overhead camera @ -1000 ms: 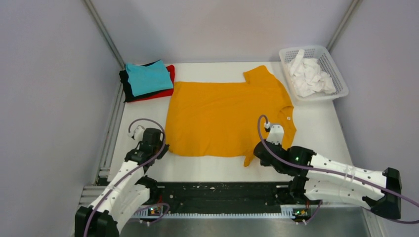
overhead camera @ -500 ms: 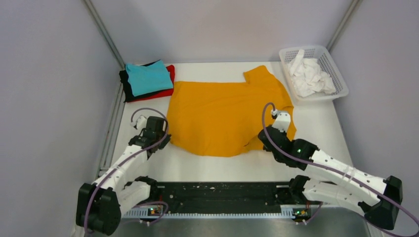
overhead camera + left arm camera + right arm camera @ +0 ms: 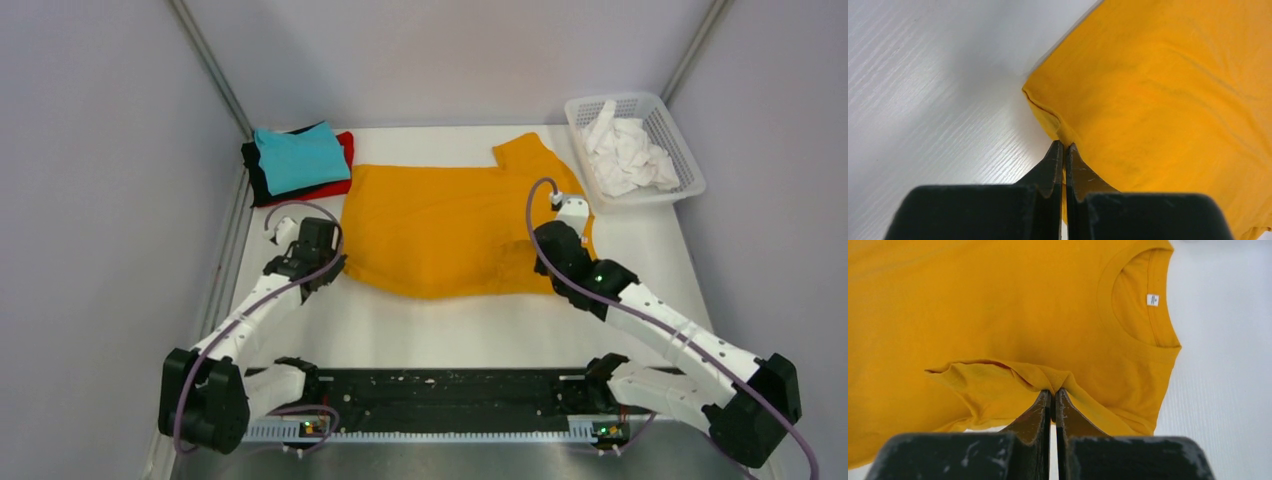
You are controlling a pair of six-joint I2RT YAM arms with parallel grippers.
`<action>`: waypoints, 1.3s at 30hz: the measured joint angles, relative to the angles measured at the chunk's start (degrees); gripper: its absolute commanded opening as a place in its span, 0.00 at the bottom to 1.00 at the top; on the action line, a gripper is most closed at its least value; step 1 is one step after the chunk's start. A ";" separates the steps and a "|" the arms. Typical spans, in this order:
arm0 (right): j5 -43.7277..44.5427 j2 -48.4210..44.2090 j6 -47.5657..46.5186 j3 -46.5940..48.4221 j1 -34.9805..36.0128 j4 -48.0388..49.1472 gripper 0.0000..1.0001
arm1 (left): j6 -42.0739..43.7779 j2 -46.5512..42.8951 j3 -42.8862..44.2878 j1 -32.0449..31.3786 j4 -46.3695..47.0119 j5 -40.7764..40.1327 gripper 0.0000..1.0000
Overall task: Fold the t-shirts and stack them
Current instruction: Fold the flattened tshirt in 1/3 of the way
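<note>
- Mustard-orange t-shirt (image 3: 450, 220) spans the table (image 3: 440, 330), its near edge raised because we pinch it: left pincer (image 3: 1064, 146) clamps the hem corner, right pincer (image 3: 1053, 391) the sleeve.
- Folded shirts (image 3: 300, 160) wait at the far-left corner.

No text, brand or number can be read in any view. One label is seen: a small white tag (image 3: 1152, 299) is set inside the back of the neckline of the mustard-orange t-shirt (image 3: 998, 305), just below the collar band, in the right wrist view. It is shown as a pale upright rectangle against the orange fabric, and whatever is printed on it is too small and blurred to be made out
</note>
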 measured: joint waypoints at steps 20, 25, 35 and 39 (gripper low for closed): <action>-4.55 9.86 -15.82 1.75 -11.56 16.63 0.00 | 1.97 12.48 8.33 2.67 3.65 -1.20 0.00; -6.54 14.58 -18.21 2.64 -14.08 20.09 0.00 | 2.40 16.04 9.97 3.43 4.35 -1.20 0.00; -8.37 30.42 -22.18 11.74 -18.05 24.37 0.61 | 3.96 24.90 15.26 6.84 4.85 0.07 0.93; -7.39 35.69 -21.11 19.45 -18.43 21.11 0.95 | 5.18 24.79 18.84 8.02 4.28 0.81 0.99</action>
